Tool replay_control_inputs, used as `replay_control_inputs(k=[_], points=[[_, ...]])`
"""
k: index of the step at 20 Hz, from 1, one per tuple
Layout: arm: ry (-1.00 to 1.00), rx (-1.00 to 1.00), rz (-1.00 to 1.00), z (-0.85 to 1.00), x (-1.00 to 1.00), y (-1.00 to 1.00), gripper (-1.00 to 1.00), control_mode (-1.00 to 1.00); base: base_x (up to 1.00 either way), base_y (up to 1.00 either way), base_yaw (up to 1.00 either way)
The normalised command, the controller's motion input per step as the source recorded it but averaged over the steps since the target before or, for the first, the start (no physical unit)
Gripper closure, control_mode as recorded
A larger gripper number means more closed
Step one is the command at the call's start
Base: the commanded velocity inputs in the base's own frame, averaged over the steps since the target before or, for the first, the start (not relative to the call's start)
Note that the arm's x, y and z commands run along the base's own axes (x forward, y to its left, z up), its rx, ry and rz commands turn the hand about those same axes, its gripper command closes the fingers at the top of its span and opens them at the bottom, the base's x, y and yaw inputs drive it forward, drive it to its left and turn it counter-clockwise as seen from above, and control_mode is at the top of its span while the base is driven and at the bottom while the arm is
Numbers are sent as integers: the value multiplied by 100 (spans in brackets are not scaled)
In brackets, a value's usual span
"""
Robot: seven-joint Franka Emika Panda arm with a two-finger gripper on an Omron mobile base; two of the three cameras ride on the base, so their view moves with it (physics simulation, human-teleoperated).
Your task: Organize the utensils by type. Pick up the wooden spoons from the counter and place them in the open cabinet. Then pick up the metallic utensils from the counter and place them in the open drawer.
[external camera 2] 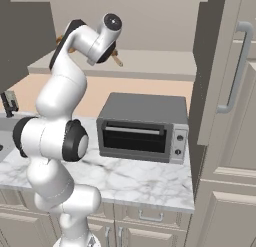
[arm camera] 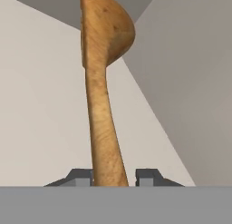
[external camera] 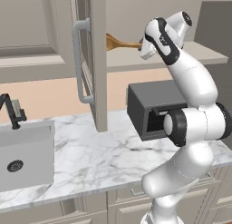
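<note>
Tool (arm camera: 114, 177) clamped on the handle of the wooden spoon (arm camera: 102, 73), held above the open cabinet's shelf (external camera: 127, 60), bowl pointing inward.

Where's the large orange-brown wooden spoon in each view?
Left base view: large orange-brown wooden spoon upper centre, over the open cabinet's shelf, right of the door.
Right base view: its handle end pokes out beside the arm, upper left.
Hand view: spoon runs centre, bottom to top.
Shared landmark: cabinet shelf.

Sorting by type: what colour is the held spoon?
Orange-brown wood grain, so the wooden spoon; clearest in the hand view.
</note>
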Motion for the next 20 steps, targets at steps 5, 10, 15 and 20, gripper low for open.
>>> replay_control_inputs(k=[5,10,15,20], points=[[0,0,1,-5,16,8,100,-100,0,0,0],[2,0,1,-2,23,10,100,-100,0,0,0],[1,0,1,0,18,6,-100,-100,0,0,0],[0,0,0,2,6,0,-100,-100,0,0,0]])
